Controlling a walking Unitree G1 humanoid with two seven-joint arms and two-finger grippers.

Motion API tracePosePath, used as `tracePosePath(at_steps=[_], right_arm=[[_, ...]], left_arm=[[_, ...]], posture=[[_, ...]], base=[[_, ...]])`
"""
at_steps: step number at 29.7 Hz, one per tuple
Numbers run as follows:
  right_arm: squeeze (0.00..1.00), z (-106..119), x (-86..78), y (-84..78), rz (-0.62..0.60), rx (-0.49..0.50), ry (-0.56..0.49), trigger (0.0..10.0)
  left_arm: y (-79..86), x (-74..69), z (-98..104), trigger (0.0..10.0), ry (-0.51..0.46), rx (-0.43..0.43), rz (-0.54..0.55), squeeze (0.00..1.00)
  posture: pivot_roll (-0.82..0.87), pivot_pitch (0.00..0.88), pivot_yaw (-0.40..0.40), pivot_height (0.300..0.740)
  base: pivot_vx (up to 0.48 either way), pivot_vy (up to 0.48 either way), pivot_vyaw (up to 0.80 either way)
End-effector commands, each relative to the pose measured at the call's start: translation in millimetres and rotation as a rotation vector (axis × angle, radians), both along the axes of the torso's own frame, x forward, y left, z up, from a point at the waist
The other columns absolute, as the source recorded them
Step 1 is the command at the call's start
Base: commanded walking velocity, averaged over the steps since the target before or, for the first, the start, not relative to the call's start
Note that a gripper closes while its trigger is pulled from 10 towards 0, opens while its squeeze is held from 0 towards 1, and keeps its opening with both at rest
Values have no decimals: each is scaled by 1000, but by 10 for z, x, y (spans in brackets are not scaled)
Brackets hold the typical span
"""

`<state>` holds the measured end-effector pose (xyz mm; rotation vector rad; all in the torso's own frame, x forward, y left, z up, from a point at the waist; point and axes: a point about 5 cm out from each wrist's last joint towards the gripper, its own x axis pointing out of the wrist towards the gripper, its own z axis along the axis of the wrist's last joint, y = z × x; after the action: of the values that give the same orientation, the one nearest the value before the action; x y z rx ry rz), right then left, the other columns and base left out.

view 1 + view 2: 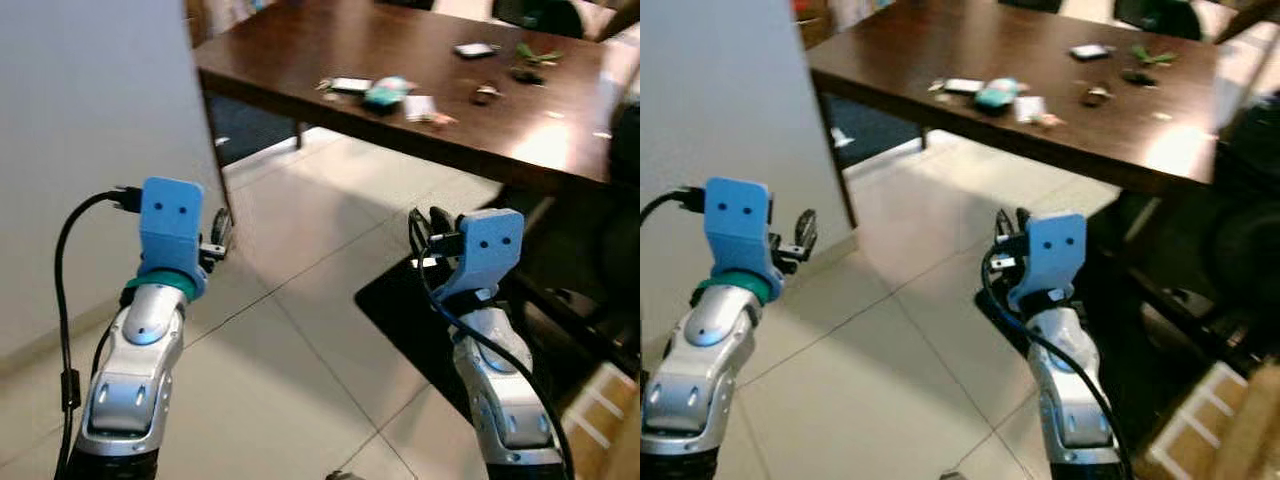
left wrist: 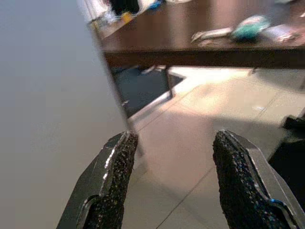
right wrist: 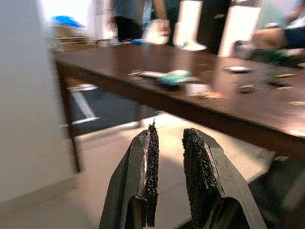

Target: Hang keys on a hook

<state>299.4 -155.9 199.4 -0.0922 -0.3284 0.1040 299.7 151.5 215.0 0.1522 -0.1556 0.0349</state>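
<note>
The keys (image 1: 325, 84) are lying on the dark wooden tabletop (image 1: 300, 50) near its front edge, at the left end of a small cluster of items, though they are too small and blurred to make out clearly. Just beside them a flat pale object (image 1: 350, 85) is resting, then a teal item (image 1: 388, 92) and a white card or packet (image 1: 420, 106). Farther back on the tabletop a white phone-like slab (image 1: 474, 49), a small brown object (image 1: 487, 94) and something green (image 1: 535, 53) are sitting well apart from the cluster.

The left gripper (image 2: 169, 183) is hovering high over the tiled floor (image 1: 300, 330), beside a plain pale wall (image 1: 90, 130), with its fingers (image 2: 114, 181) standing wide apart and holding nothing. The right gripper (image 3: 167, 174) is hanging over the floor in front of the tabletop edge, its fingers (image 3: 198, 171) drawn close together with only a narrow gap between them, and nothing is sitting in that gap. Both grippers are well apart from the keys.

A dark mat (image 1: 400, 310) is lying on the floor under the right arm. In the right wrist view, blurred figures of people are standing beyond the far side of the tabletop.
</note>
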Motion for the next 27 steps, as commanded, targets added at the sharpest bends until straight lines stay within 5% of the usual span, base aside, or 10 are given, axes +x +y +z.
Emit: tracePosePath(at_steps=[1,8,16,27], right_arm=[[0,-37,-8,22,4,4,13,10000],[0,-46,-12,27,4,4,15,10000],[0,-49,-16,31,1,5,14,10000],[0,-51,-16,33,2,2,11,10000]], left_arm=[[53,-18,-64,10000,25,-2,14,0],[52,-17,-68,10000,22,8,8,0],[35,-19,-66,10000,9,27,-8,0],[33,-16,-69,10000,10,27,-13,0]], posture=[[-126,68,107,740],[-125,70,110,740],[-125,71,113,740],[-123,71,113,740]], base=[[0,0,-800],[0,0,-800],[453,0,-605],[469,0,0]])
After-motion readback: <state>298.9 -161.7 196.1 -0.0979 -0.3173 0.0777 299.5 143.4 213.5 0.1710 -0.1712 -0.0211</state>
